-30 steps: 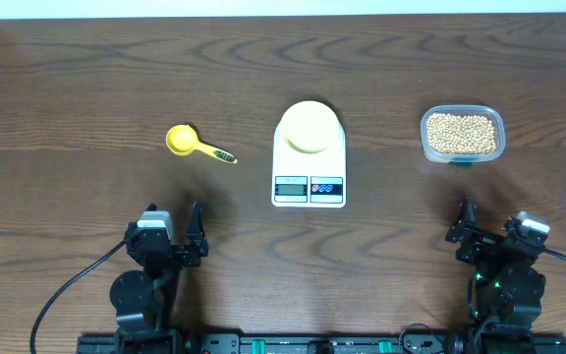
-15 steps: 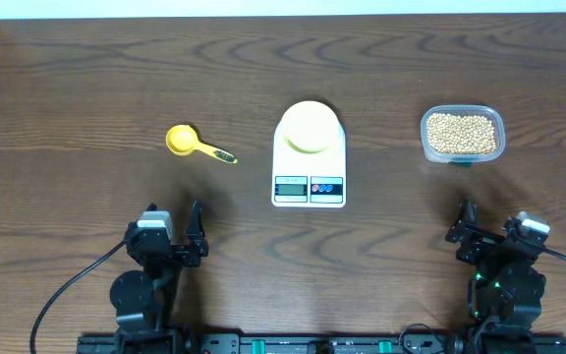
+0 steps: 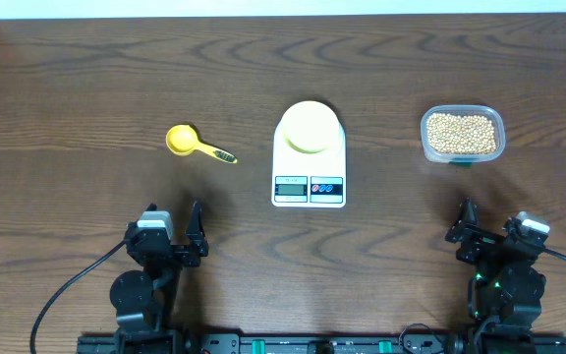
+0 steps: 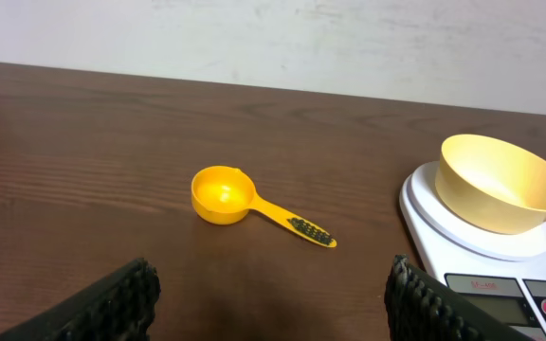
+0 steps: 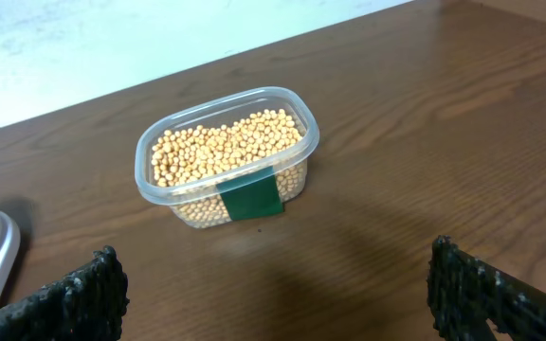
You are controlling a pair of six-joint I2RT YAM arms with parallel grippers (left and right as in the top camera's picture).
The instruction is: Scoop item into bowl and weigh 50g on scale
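Beans [image 5: 226,152] all sit in the clear tub [image 5: 226,97] right of the scale [image 3: 308,169], whose bowl [image 3: 309,128] is empty, the yellow scoop [image 3: 180,140] lies untouched, and left tool [image 4: 273,303] and right tool [image 5: 287,298] wait with fingers apart, so I judge nothing has begun.

The scale [image 3: 309,157] sits at the centre of the surface [image 3: 86,88]. The bowl [image 3: 309,126] rests on the scale's rear half. The scoop [image 3: 197,144] lies left of the scale, apart from it, handle pointing toward the scale. The tub [image 3: 424,133], well right of the scale, contains the beans [image 3: 462,133].
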